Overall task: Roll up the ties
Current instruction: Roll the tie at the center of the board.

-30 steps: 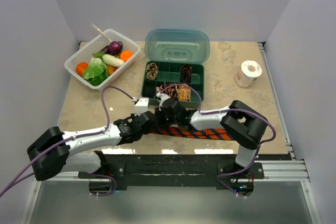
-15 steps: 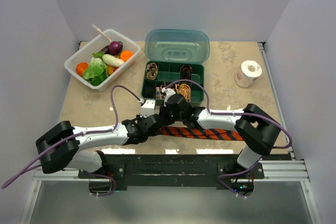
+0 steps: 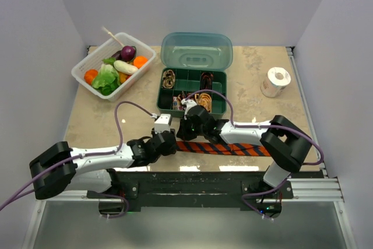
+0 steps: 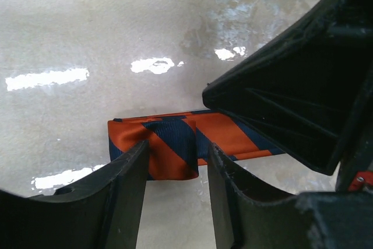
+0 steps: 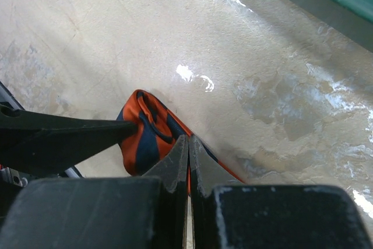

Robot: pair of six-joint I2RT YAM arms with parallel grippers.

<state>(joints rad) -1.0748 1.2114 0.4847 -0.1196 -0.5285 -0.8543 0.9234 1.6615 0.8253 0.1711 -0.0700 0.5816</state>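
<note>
An orange-red tie with navy diagonal stripes (image 3: pixel 233 148) lies flat along the table's near edge. Its left end is folded over into a short loop (image 4: pixel 169 144) (image 5: pixel 140 135). My left gripper (image 3: pixel 169 143) (image 4: pixel 175 158) is open, and its fingertips straddle the near edge of that fold without pinching it. My right gripper (image 3: pixel 188 137) (image 5: pixel 187 142) is shut, its joined tips resting on the tie just right of the fold. Small coiled ties (image 3: pixel 169 78) sit in the green box's compartments.
A green compartment box (image 3: pixel 217 80) with its lid raised stands behind the grippers. A white basket of toy vegetables (image 3: pixel 87 69) is at the back left and a white tape roll (image 3: pixel 275 81) at the right. The metal rail borders the table's near edge.
My left gripper has opened and let go of the tie's folded end, shifting slightly to the right. The right gripper stays shut on top of the tie.
</note>
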